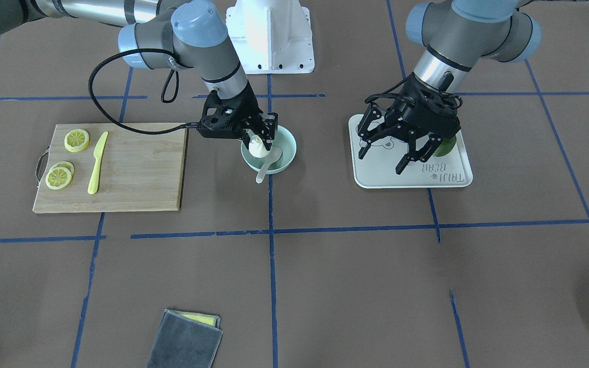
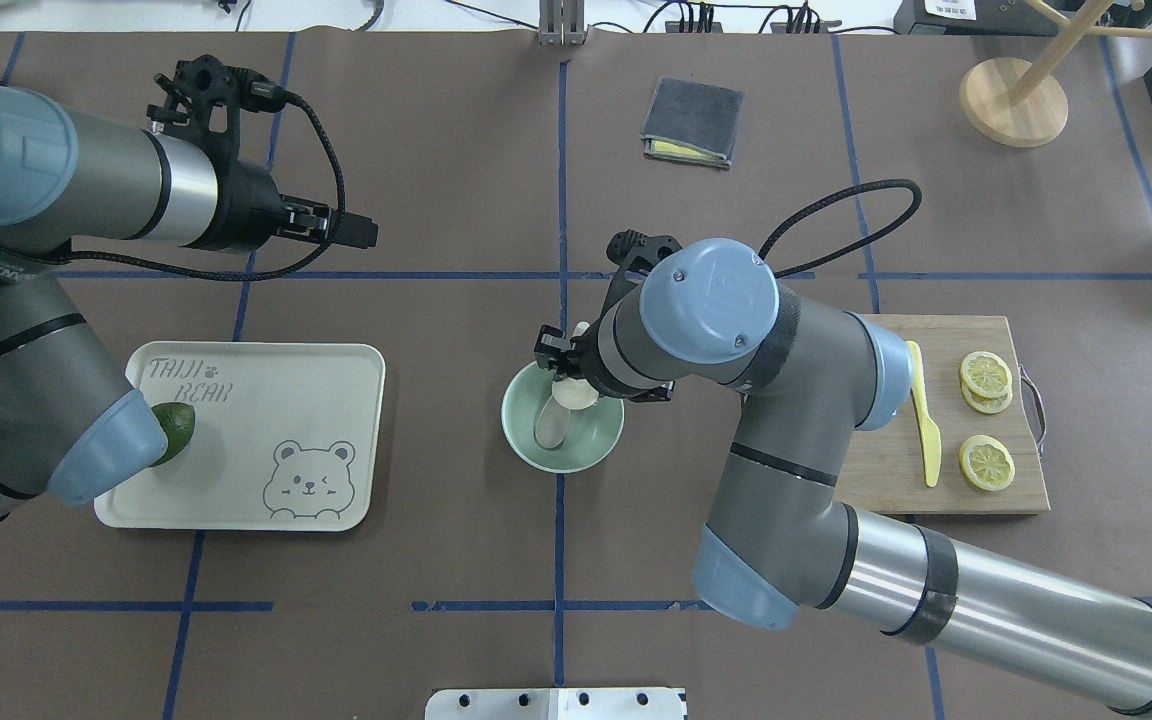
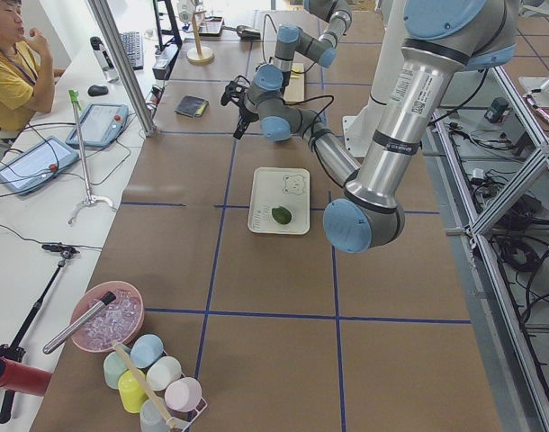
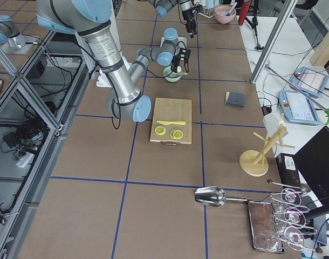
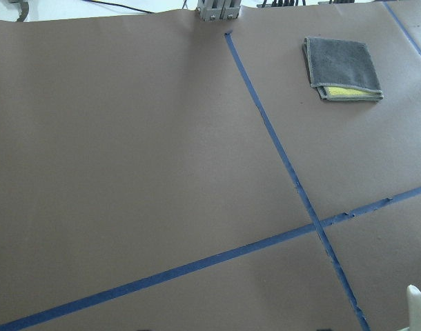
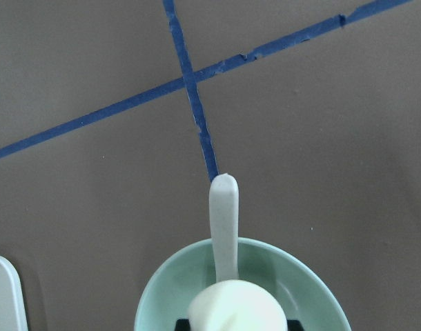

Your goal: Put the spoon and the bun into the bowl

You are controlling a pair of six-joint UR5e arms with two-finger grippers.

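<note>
The right gripper (image 1: 259, 137) hangs over the pale green bowl (image 1: 288, 148) near the middle of the table, its 2 fingers closed on the white bun (image 1: 256, 148); the bun is held above the bowl on the side toward the cutting board. The spoon (image 1: 269, 162) lies in the bowl just below the bun, its scoop inside and its handle slanting out over the rim on the side away from the robot; the right wrist view shows the handle rising past the bun and over the rim.

The left gripper (image 1: 382, 161) is poised above bare table beyond the white tray's far edge, fingers spread wide and holding nothing. A green fruit (image 1: 447, 147) rests on the tray near 1 edge, partly hidden by the arm.

On the robot's right, a wooden cutting board (image 1: 136, 168) carries 3 lemon slices (image 1: 77, 140) and a yellow knife (image 1: 97, 162); 2 of the slices overlap. A folded grey cloth (image 1: 184, 340) lies on the far side of the table, well apart from the bowl.
</note>
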